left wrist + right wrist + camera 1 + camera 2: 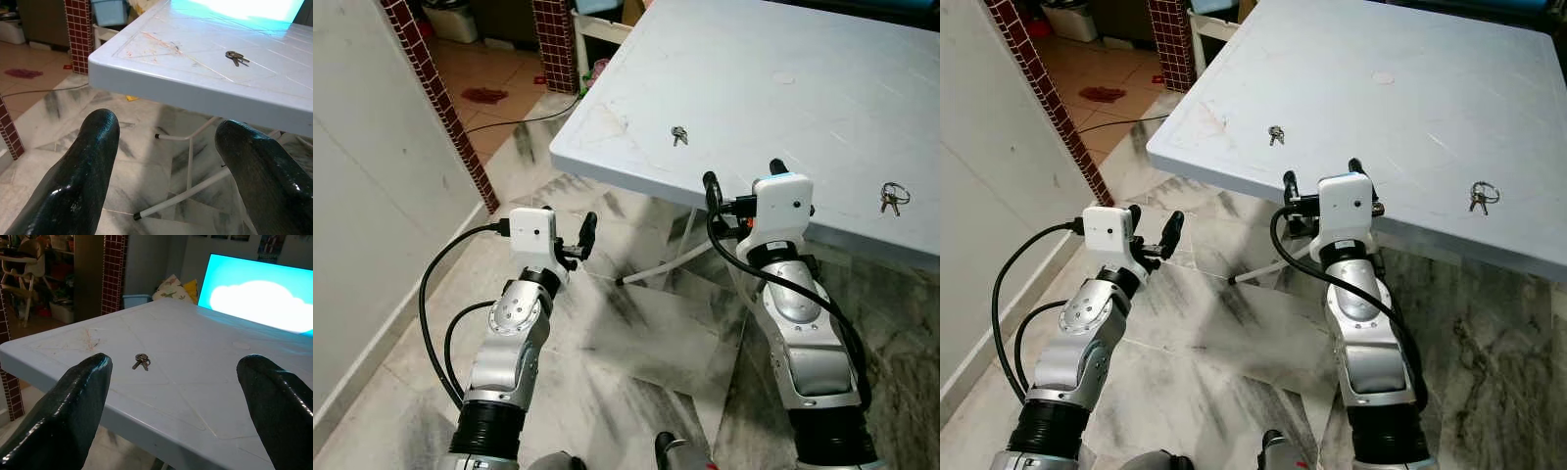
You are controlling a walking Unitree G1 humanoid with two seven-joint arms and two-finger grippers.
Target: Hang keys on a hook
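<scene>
Your right gripper (741, 179) hangs at the near edge of the pale blue table (822, 59) with its jaws spread wide and empty, and the small bunch of keys (679, 135) lies flat a little way in from that edge, toward the near left corner. Go for that bunch: in the right wrist view it sits between the two fingers (68, 406), so you are already roughly lined up. A second set of keys on a ring (893, 198) lies by the near edge further right. Your left gripper (576, 238) is off the table's edge beside the corner, jaws also apart. Come in low and pinch the ring, since flat keys slide on smooth plastic. I see no hook yet.
</scene>
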